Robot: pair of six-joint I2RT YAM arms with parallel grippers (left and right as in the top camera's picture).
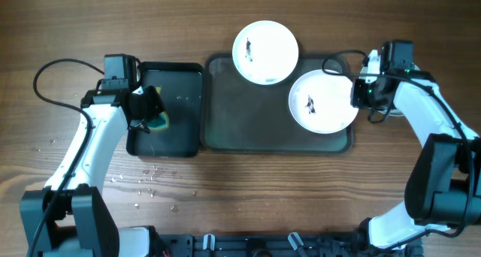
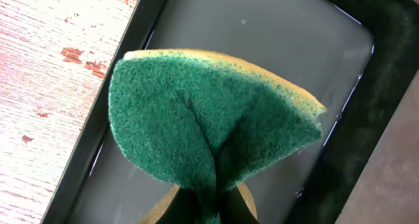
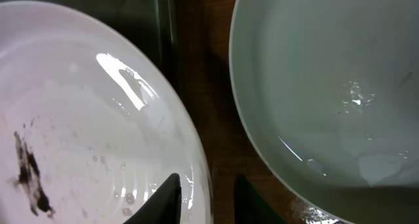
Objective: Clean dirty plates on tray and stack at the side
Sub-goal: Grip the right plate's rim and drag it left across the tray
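Overhead, the left hand (image 1: pixel 145 105) pinches a folded sponge (image 1: pixel 158 122) over the black tray (image 1: pixel 171 71), seemingly ready to scrub; the right hand (image 1: pixel 359 92), spread, straddles the rim of a smudged plate (image 1: pixel 331 116), apparently to grip it.

Left arm (image 1: pixel 90 148): reached forward from the near side, elbow bent.
Left gripper (image 1: pixel 149 109): pinched closed on a sponge (image 2: pixel 203 112).
Right arm (image 1: pixel 436 114): stretched forward, wrist turned inward.
Right gripper (image 3: pixel 206 191): fingers parted, straddling a plate (image 3: pixel 78 139) rim.

Bright, even light from above, soft shadows; glare streaks the plate (image 3: pixel 98 119); the sponge (image 2: pixel 209 119) looks sharp.
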